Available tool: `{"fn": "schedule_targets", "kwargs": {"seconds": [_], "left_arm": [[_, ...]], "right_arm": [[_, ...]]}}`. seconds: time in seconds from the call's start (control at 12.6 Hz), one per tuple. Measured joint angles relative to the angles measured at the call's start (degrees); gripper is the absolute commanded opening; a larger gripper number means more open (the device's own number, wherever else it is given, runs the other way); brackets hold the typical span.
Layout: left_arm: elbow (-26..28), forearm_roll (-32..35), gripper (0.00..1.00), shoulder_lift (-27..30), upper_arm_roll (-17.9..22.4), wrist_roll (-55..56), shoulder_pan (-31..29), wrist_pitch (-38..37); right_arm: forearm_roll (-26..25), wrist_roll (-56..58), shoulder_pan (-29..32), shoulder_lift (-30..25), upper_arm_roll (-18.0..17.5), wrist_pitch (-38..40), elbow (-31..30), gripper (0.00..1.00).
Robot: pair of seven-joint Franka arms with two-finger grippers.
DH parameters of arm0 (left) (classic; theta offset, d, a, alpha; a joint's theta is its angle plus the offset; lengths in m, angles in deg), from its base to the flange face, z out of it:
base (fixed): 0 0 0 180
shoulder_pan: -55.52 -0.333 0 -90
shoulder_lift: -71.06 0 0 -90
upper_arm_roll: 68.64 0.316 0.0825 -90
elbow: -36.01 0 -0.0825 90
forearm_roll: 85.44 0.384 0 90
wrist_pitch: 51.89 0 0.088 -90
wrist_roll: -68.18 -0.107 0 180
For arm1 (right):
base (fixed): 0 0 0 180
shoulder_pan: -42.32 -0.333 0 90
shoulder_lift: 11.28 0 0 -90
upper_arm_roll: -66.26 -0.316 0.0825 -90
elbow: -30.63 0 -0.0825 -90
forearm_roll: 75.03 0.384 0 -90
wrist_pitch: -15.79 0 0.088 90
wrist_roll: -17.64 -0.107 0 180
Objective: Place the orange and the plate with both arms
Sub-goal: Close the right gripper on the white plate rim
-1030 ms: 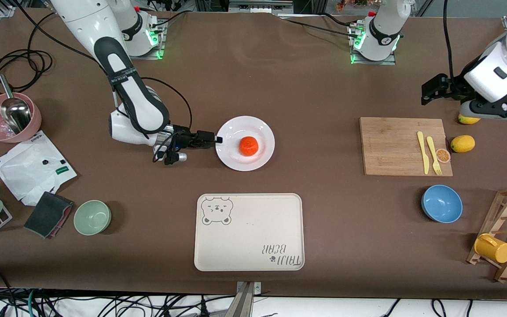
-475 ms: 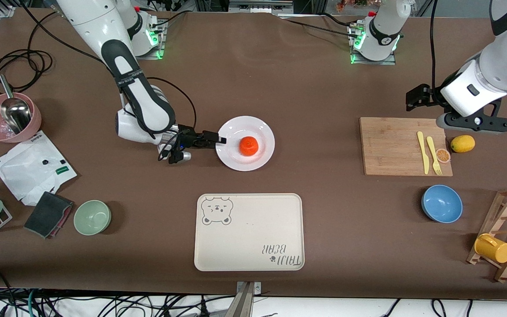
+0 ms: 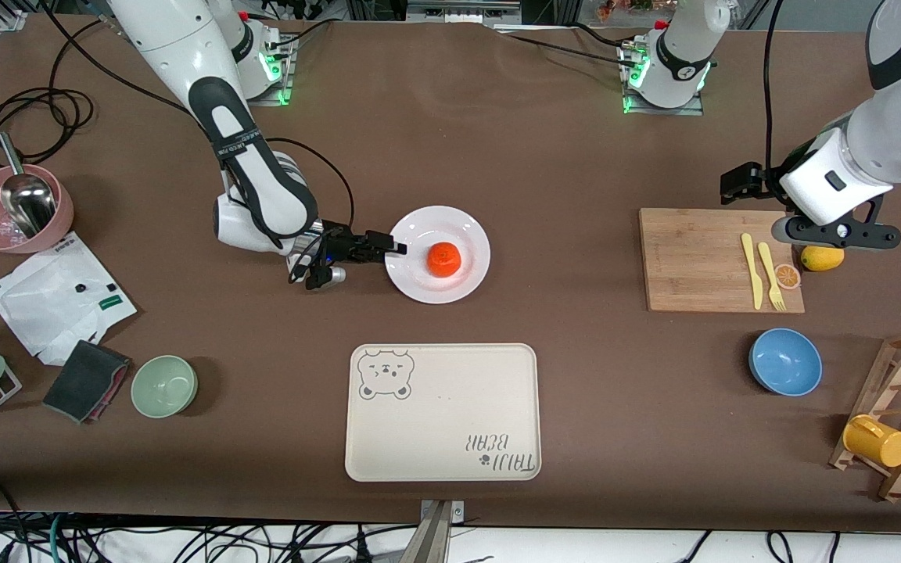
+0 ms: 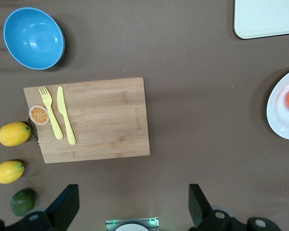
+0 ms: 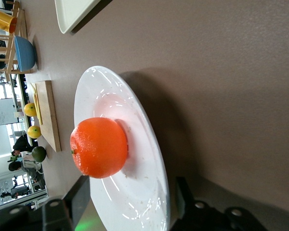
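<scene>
The round glossy white plate (image 3: 438, 254) lies flat near the middle of the brown surface (image 3: 544, 164), and it carries the small round red-orange fruit (image 3: 443, 259), slightly flattened, which sits near the plate's centre with its stem dimple (image 5: 73, 151) turned to the side. My right end effector (image 3: 397, 249) is low at the plate's rim on the right arm's side, its fingers (image 5: 82, 197) spread, one on each side of the rim, not yet closed. My left end effector (image 3: 734, 184) hangs wide open over the wooden cutting board's (image 3: 720, 259) corner. The pink bowl (image 3: 16, 209) holds a metal scoop (image 3: 25, 195); the blue bowl (image 3: 785, 361) is bare inside.
</scene>
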Motion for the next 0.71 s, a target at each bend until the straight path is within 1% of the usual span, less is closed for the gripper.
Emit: {"fn": "schedule_targets", "kwargs": {"seconds": [0.08, 0.24, 0.32, 0.55, 0.63, 0.71], "left_arm": [[0.0, 0.0, 1.0, 0.0, 0.0, 0.0, 0.0, 0.0], [-0.1, 0.0, 1.0, 0.0, 0.0, 0.0, 0.0, 0.0], [-0.1, 0.0, 1.0, 0.0, 0.0, 0.0, 0.0, 0.0], [-0.1, 0.1, 1.0, 0.0, -0.1, 0.0, 0.1, 0.0], [-0.1, 0.1, 1.0, 0.0, -0.1, 0.1, 0.1, 0.0], [-0.1, 0.1, 1.0, 0.0, -0.2, 0.1, 0.1, 0.0]], "right_arm": [[0.0, 0.2, 0.0, 0.0, 0.0, 0.0, 0.0, 0.49], [0.0, 1.3, 0.0, 0.2, 0.0, -0.2, 0.0, 0.43], [0.2, 2.0, 0.0, 0.4, 0.0, -0.3, 0.0, 0.43], [0.8, 3.3, 0.0, 1.2, 0.0, -0.4, 0.0, 0.36], [0.9, 3.5, 0.0, 1.3, 0.0, -0.4, 0.0, 0.31], [1.1, 3.7, 0.0, 1.4, 0.0, -0.4, 0.0, 0.3]]}}
